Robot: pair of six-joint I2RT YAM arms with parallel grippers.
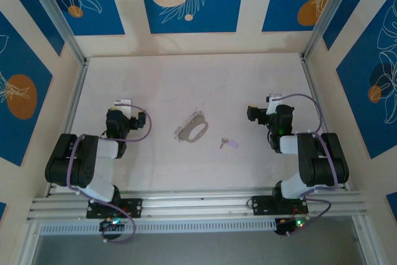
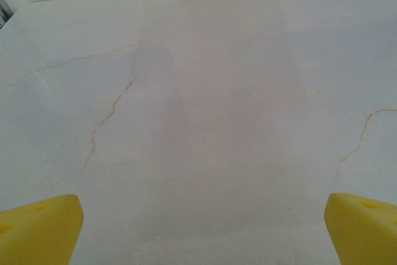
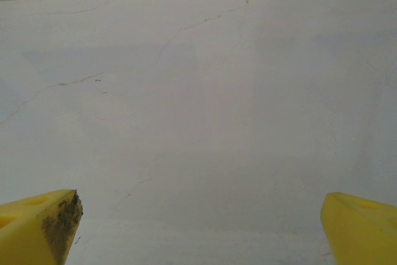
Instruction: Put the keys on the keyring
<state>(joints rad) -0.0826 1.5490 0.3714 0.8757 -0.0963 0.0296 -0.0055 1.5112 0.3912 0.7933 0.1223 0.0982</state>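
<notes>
Keyring (image 1: pixel 188 127) lies mid-tabletop (image 1: pixel 186 79) in the overhead view. The key (image 1: pixel 227 143) is near its right side and apart from it; the shaft probably points left, but it is too small to be sure. The left end effector (image 1: pixel 123 103) and right end effector (image 1: pixel 273 100) sit well off to either side. From the left wrist, yellow fingers (image 2: pixel 37 231) stand wide apart over bare surface, holding nothing. The right wrist's fingers (image 3: pixel 363 228) are likewise spread and empty. To start well, one arm should steady the ring while the other pinches the key's lilac head rather than its thin shaft.
</notes>
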